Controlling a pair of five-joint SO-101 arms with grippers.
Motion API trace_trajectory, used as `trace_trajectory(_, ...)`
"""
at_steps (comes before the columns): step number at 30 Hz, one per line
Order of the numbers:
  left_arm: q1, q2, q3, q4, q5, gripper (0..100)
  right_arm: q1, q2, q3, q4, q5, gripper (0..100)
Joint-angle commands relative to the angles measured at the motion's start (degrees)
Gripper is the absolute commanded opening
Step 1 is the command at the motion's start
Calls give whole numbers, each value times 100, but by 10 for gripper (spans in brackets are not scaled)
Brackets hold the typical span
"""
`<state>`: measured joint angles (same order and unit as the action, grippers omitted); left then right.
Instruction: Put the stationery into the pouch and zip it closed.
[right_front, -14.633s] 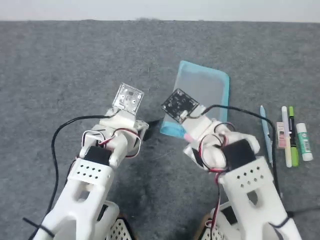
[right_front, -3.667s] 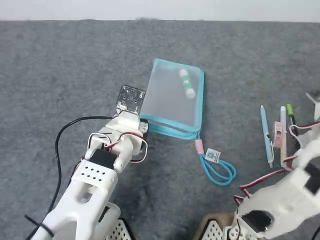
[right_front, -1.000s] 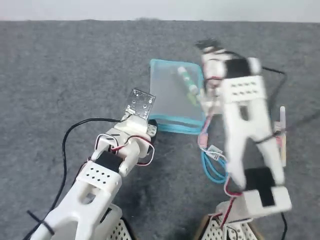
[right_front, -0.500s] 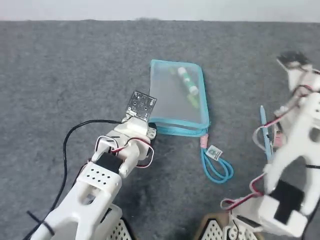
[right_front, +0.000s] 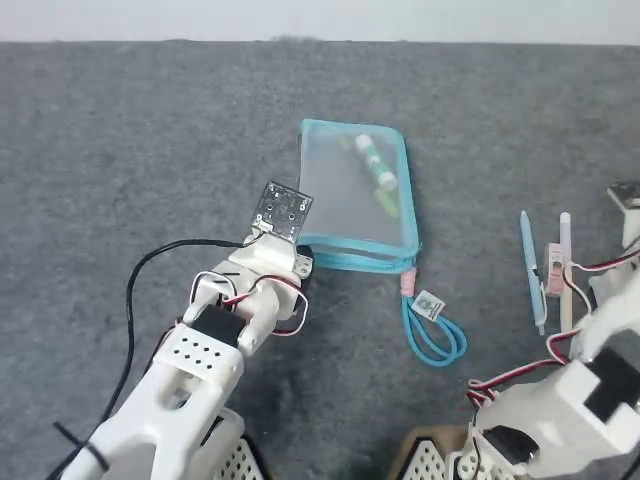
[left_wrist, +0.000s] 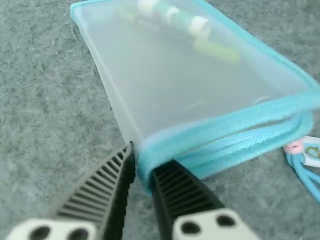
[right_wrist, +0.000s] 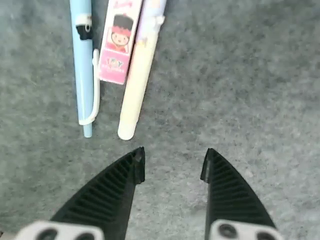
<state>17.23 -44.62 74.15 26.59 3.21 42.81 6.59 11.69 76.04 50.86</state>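
1. Grey felt mat (right_front: 120, 150) covers the whole table.
2. Left arm (right_front: 190, 370) stretches from the near edge toward the middle. The left gripper (left_wrist: 142, 165) has its ribbed fingers nearly together, pinching the pouch's near left corner.
3. Right arm (right_front: 570, 410) is at the near right. The right gripper (right_wrist: 172, 160) has its fingers partly open with nothing between them, and it hangs over bare mat just short of the loose pens.
4. Pouch (right_front: 345, 205) is translucent with teal trim and lies flat mid-table. Its long axis runs away from the arms and its teal zip edge is on the side nearest the arms. Cannot tell whether it is zipped.
5. Blue cord loop (right_front: 432, 335) trails from the zip end toward the near right, lying on the mat.
6. Blue pen (right_front: 531, 270) is right of the pouch and well apart from it. Its long axis runs away from the arms, pointed tip far and clip end near.
7. Pale pen (right_front: 565, 270) lies parallel to the blue pen, with its blunt end closest to the right gripper.
8. Green highlighter (right_front: 390, 198) is inside the pouch and lies roughly along its right edge.
9. Glue stick (right_front: 368, 155), white and green, is inside the pouch and overlaps the highlighter's far end on a similar axis.
10. Pink eraser (right_front: 553, 272) sits between the two pens, lengthwise with them.
11. Small tag (right_front: 428, 305) sits on the cord, just past the pink bead (right_front: 406, 285).
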Motion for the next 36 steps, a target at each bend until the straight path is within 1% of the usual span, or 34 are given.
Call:
trace_trajectory(1,-9,18,-75,-185,-53,12,154,-31,-35,-127,158,191)
trace_trajectory(5,-9,18,-66,-185,-53,12,224,-13,-26,-374,141,191)
trace_trajectory(11,-9,26,-75,-185,-53,12,224,4,-18,-409,123,190)
trace_trajectory(16,-9,35,-75,-185,-53,12,-4,92,123,-453,105,188)
trace_trajectory(20,-9,44,-66,-176,-53,12,40,418,158,-954,-325,188)
trace_trajectory(24,-9,53,-66,-176,-53,12,92,787,158,-1200,-352,188)
trace_trajectory(27,-9,53,-66,-176,-53,12,-66,848,141,-1042,-378,188)
trace_trajectory(31,-9,53,-66,-176,-53,12,-400,347,141,-444,-404,188)
trace_trajectory(36,-9,53,-66,-176,-53,12,-743,-567,246,-110,-976,189)
